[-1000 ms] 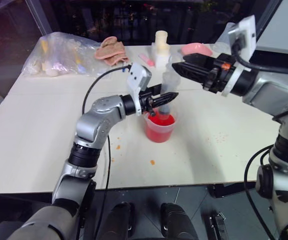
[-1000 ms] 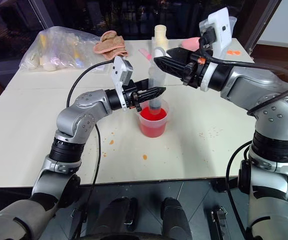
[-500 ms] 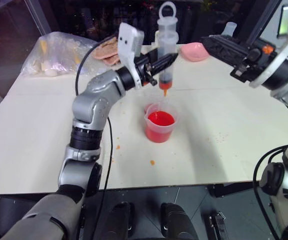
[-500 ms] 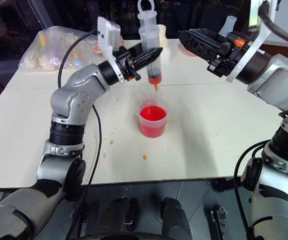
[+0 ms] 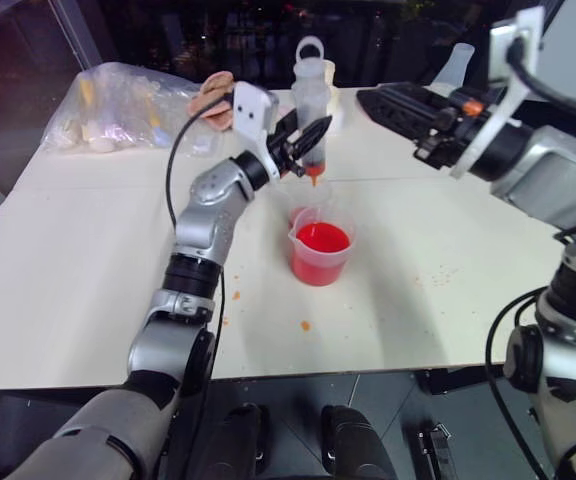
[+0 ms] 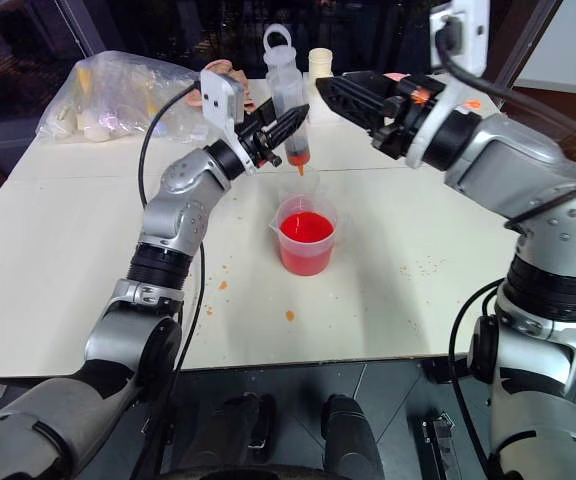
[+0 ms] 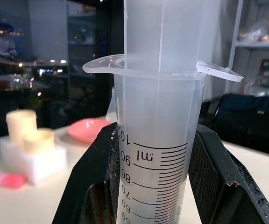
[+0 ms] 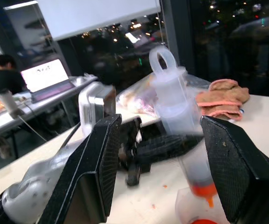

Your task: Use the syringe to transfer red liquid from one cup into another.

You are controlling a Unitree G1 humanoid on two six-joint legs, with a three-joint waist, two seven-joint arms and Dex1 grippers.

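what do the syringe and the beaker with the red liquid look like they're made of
Syringe: likely clear, slightly frosted plastic, since the background shows through and black scale marks are printed on the barrel. Beaker: probably clear glossy plastic, with the red liquid visible through its wall and a moulded pouring spout.

- The two head views looked forward and down from above the table [image 5: 88,290], taking in both arms, the beaker [image 5: 319,252] of red liquid and the clutter at the far edge.
- The left wrist view sat very close behind the syringe [image 7: 155,135], facing level past it toward the pink bowl [image 7: 88,129].
- The right wrist view faced the left gripper [image 8: 165,148] from nearby, across the table.
- All views shared the syringe.
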